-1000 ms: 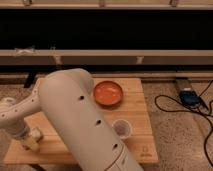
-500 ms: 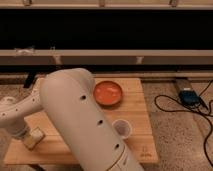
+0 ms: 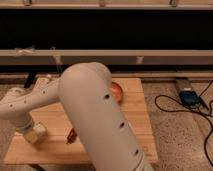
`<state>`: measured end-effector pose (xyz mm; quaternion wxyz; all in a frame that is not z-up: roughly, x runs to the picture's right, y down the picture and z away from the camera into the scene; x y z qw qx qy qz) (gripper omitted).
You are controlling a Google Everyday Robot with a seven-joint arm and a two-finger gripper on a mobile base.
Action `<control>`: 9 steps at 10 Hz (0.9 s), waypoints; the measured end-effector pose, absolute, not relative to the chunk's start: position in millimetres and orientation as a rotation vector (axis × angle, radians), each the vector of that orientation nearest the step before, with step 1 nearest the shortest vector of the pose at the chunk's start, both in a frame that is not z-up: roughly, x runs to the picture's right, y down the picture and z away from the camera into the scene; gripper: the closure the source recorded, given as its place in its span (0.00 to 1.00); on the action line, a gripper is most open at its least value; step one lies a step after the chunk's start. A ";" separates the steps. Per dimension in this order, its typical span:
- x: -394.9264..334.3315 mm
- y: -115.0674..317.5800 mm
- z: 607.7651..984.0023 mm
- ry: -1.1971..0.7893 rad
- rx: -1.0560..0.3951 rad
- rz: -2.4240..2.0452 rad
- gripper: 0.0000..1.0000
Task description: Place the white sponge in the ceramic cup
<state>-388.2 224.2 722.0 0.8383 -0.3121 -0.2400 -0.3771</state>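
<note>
Leftward, jaws sit at the blocky, cream-tinged white sponge (image 3: 38,132).

The big white arm (image 3: 95,115) of the robot stands across the middle of the wooden table (image 3: 137,120) and blocks most of it, from 6 o'clock up to the centre. Behind it, at 12 o'clock, only the edge of the orange bowl (image 3: 117,92) shows. The gripper (image 3: 34,132) is low over the board at 8 o'clock, and a small dark red object (image 3: 71,135) lies near it, toward 7 o'clock. Free wood is along the right side, at 3 to 4 o'clock, and along the left front edge. A blue device (image 3: 190,96) lies on the floor at the right, apart from the table.
</note>
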 end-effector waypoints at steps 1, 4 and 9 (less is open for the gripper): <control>-379.3 206.6 707.5 -0.519 -0.656 -0.784 1.00; -329.0 133.9 667.1 -0.545 -0.649 -0.716 1.00; -214.7 56.8 660.4 -0.602 -0.632 -0.535 1.00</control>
